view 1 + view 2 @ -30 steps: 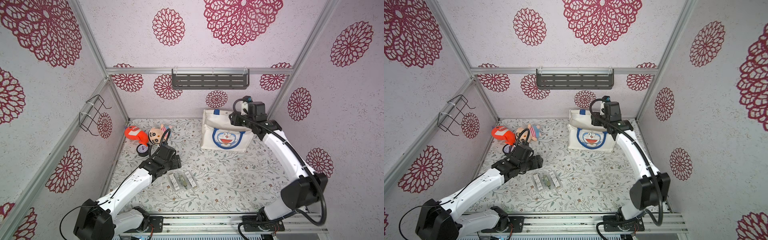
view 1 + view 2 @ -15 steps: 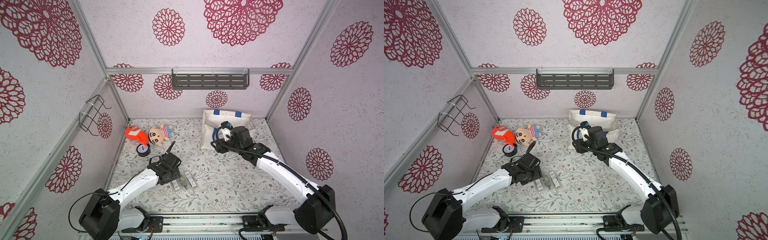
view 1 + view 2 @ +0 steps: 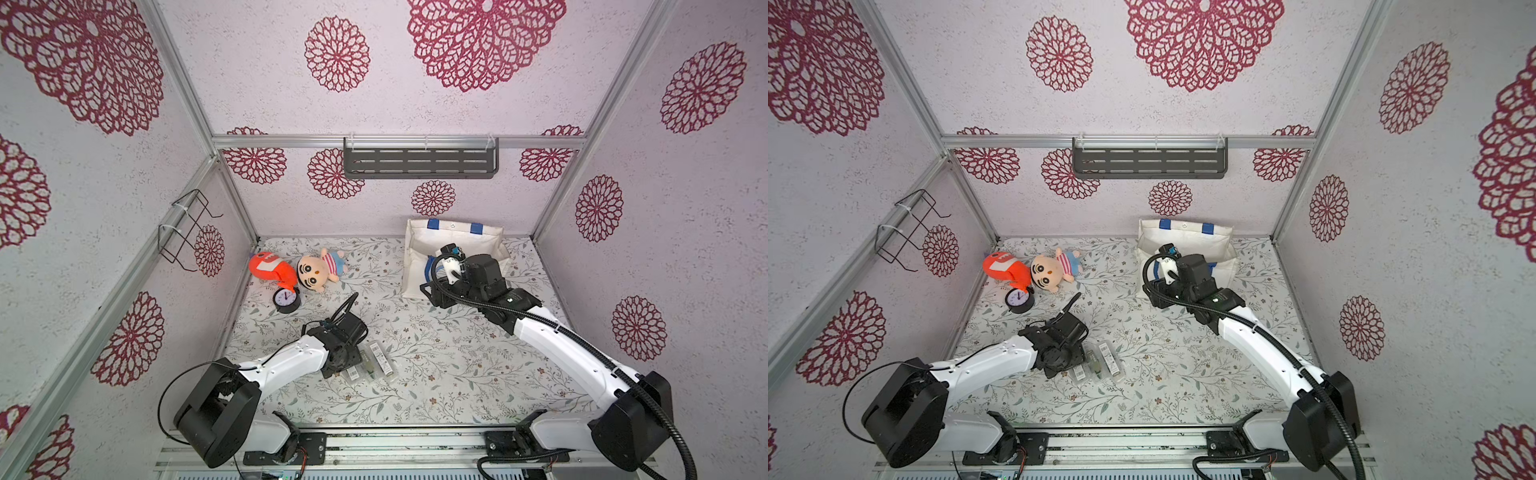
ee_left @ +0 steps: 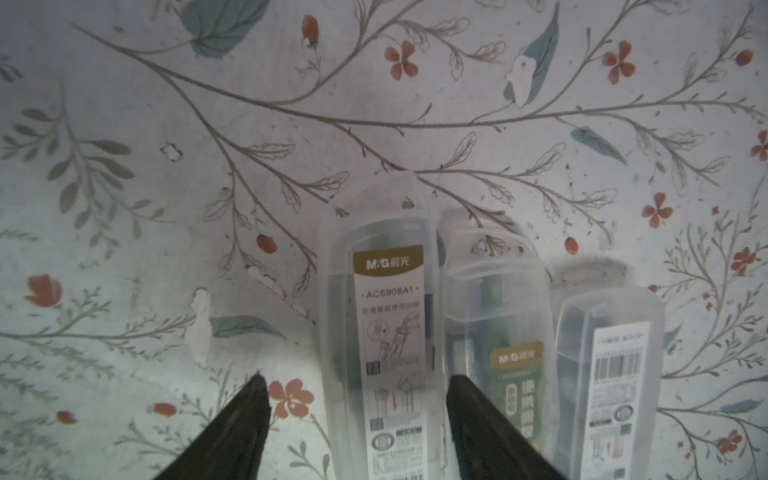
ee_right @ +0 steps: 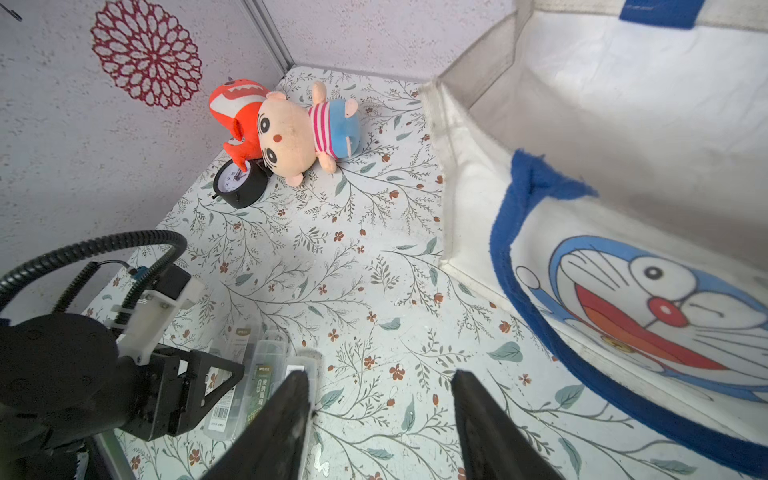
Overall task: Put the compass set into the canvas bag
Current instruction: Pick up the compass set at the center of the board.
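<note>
- While the canvas bag (image 3: 417, 266) keeps its place at the back of the table (image 3: 436, 386), mouth gaping upward and blue handle slack over the printed front, the right arm (image 3: 561, 345) has changed most. A second ago it reached up at the bag's rim; it has since swung down in front of the bag.
- Left arm (image 3: 291, 361): lowered from above the row of cases to table level.
- Compass set (image 4: 386, 332): a clear plastic case lying flat near the front of the table, well apart from the bag. It is the end one of a row of three and touches the neighbouring case (image 4: 498, 324).
- Left gripper (image 4: 355, 376): its jaws have narrowed and now straddle the compass set. One finger sits in the seam against the neighbour; the other is still apart from the free side, so nothing is pinched yet.
- Right gripper (image 5: 380, 376): spread and empty, hanging above the table just beside the bag's front.
- Reading: the bag appears to be ready and the grasp is about to close. Lift, carry and drop all remain, and the neighbouring case may be dragged along.
</note>
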Available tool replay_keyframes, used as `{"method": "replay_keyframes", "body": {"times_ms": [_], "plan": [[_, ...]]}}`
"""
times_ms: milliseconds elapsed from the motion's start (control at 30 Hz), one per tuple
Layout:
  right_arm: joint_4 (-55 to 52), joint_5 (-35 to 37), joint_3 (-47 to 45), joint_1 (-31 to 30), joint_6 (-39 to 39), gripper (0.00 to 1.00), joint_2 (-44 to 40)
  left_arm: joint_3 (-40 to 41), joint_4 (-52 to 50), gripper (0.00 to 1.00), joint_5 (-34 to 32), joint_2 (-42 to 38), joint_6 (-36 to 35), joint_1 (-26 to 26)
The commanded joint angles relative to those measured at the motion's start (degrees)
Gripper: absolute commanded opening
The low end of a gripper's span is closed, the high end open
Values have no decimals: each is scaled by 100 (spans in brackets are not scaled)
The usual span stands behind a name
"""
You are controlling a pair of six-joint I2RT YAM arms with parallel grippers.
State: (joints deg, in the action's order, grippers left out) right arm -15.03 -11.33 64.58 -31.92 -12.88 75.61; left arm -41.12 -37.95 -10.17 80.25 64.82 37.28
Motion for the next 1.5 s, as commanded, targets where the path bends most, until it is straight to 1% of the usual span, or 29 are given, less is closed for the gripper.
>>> {"method": "replay_keyframes", "body": {"times_ms": [0, 200, 367, 467, 633, 833, 1000, 1067, 1200, 1267, 1333, 1467], "plan": [[125, -93, 81, -16, 113, 59, -164, 64, 154, 72, -70, 134, 144, 78], [114, -84, 96, -20, 117, 59, -161, 161, 271, 70, -31, 289, 162, 95], [114, -75, 106, -25, 104, 59, -126, 379, 311, 69, -77, 212, 250, 97], [141, -97, 99, -27, 94, 59, -107, 498, 474, 65, -57, 198, 258, 101], [136, -110, 118, -26, 86, 59, -90, 465, 716, 59, -4, 412, 194, 96], [102, -45, 124, -25, 90, 59, -137, 412, 910, 47, 24, 579, 134, 96], [97, -92, 150, -25, 71, 59, -95, 403, 955, 43, -83, 413, 37, 96], [73, -131, 188, -25, 75, 59, -74, 404, 982, 41, -236, 196, -84, 126], [-12, -104, 300, -16, 111, 60, -48, 297, 1011, 41, -704, -377, -652, 155], [-86, -79, 390, -16, 120, 60, -13, 189, 1067, 40, -887, -705, -1169, 157], [-132, -116, 466, -20, 123, 60, 22, 101, 1235, 40, -889, -970, -1726, 155], [-101, -368, 587, -8, 100, 61, 102, 29, 1929, 37, -531, -1345, -2975, 175]]}}
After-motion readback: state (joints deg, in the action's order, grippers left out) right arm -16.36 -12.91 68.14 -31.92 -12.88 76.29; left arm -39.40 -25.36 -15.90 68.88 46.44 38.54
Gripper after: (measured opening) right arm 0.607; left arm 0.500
